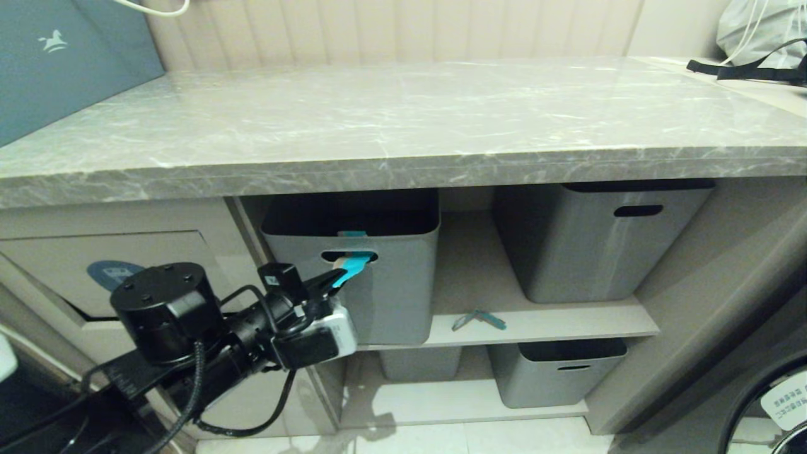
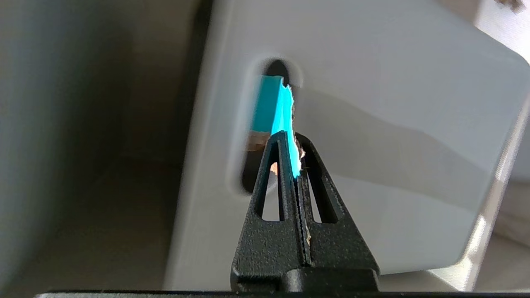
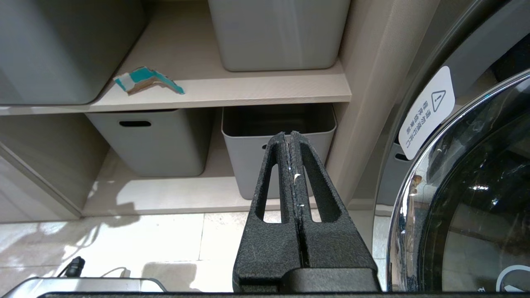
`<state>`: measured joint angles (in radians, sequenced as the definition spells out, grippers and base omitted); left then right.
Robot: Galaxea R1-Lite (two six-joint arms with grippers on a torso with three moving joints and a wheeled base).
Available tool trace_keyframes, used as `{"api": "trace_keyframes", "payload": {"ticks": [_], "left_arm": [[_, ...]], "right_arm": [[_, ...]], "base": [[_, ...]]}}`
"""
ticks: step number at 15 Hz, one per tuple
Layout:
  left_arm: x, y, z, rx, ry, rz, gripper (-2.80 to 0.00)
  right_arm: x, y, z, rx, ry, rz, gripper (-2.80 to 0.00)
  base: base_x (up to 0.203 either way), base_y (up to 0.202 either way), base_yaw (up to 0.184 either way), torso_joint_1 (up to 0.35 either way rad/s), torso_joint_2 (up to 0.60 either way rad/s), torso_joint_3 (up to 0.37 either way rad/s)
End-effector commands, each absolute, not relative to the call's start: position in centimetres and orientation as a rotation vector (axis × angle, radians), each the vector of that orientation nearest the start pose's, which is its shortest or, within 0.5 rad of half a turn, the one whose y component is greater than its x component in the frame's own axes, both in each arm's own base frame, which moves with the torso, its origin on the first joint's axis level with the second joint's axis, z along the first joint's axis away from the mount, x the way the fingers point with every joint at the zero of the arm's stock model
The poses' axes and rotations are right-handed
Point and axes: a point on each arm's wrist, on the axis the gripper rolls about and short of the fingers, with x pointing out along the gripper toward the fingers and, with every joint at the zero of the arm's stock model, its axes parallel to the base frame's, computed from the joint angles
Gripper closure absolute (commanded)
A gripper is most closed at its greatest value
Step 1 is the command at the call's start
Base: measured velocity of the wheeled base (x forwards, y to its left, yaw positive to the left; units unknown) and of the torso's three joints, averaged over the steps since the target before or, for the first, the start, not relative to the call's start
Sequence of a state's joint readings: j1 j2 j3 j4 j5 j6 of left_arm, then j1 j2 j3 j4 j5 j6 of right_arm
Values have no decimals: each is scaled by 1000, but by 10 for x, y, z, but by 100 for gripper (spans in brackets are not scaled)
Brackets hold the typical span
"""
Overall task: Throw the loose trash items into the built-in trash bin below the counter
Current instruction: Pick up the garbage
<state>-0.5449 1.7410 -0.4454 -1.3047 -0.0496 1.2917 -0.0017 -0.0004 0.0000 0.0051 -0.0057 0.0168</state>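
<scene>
The left claw (image 1: pixel 337 277) is pinching the turquoise wrapper strip (image 1: pixel 354 265) shut-tight at the slot handle of a grey tub (image 1: pixel 391 302), under the marble surface (image 1: pixel 403 120). The bent strip (image 1: pixel 478 320) is lying on the shelf (image 1: pixel 567 321) beyond the claw, while the trash bin flap (image 1: pixel 113 274) is sitting behind it; the right claw (image 3: pixel 292 138) is hanging closed and empty

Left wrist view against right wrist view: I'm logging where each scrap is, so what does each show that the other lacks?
Only the left wrist view shows the left pincer shut on the turquoise strip poking from a grey tub's handle slot. Only the right wrist view shows the bent teal strip lying on the shelf, with the right pincer shut, empty. Both show grey tubs.
</scene>
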Motion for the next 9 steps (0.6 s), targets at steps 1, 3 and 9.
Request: {"api": "trace_keyframes", "payload": {"ticks": [1, 3, 9], "left_arm": [[221, -135, 166, 1235, -440, -464, 0], [212, -129, 165, 1222, -408, -488, 0], [176, -110, 177, 1042, -230, -606, 0]], "right_arm": [[-23, 0, 75, 17, 6, -8, 0], [-23, 0, 75, 17, 6, -8, 0], [-23, 0, 75, 17, 6, -8, 0]], "base": [[0, 0, 0, 0, 0, 0], [0, 0, 0, 0, 0, 0], [0, 0, 0, 0, 0, 0]]}}
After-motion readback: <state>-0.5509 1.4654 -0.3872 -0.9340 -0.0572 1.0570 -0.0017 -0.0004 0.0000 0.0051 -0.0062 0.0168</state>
